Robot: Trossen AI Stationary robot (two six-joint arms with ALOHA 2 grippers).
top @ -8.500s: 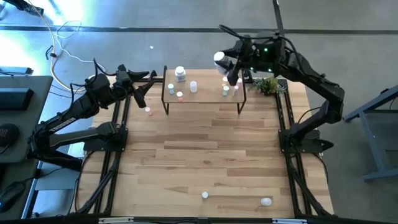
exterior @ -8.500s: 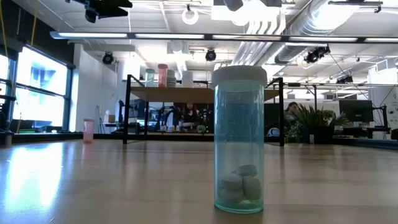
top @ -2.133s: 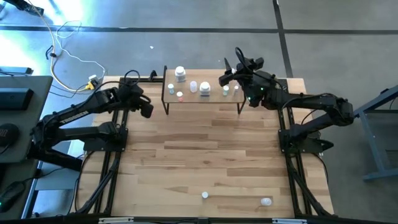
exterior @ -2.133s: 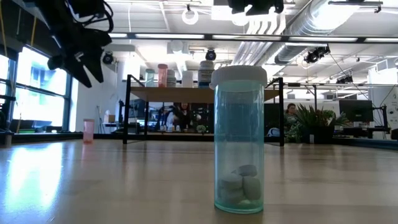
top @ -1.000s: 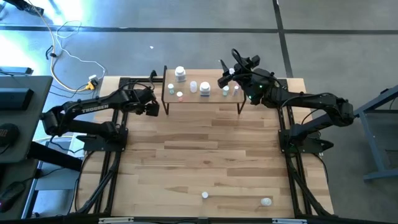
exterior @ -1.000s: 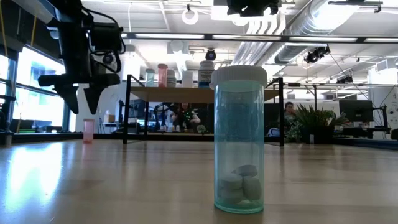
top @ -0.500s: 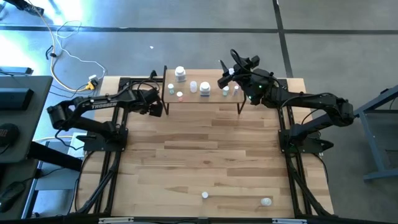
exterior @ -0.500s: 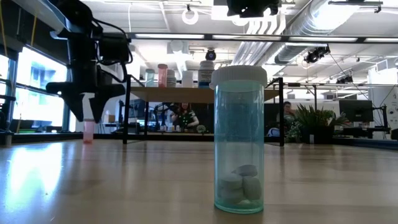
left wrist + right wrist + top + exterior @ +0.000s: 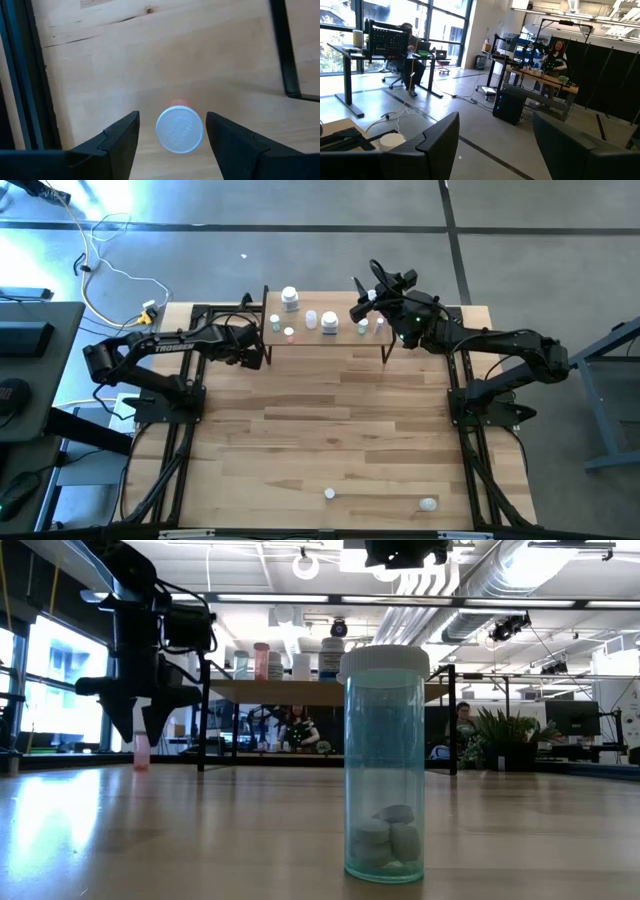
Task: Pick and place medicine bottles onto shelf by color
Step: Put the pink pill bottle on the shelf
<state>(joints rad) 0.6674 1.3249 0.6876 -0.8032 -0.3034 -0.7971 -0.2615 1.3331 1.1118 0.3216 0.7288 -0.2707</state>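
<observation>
Our left hand [image 9: 170, 135] hangs released, fingers straddling the pink bottle [image 9: 179, 129] standing on the desk [image 9: 330, 420] beside the shelf [image 9: 345, 338]. We should descend centred, then clench gently. Right hand [image 9: 362, 298] waits released above the shelf.

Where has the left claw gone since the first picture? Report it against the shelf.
Yes: the left claw moved down, now beside the shelf's left legs, straddling the pink bottle.

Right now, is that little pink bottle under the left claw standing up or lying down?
Upright. The pink bottle stands on its base, white cap facing up between the left gripper fingers.
</observation>
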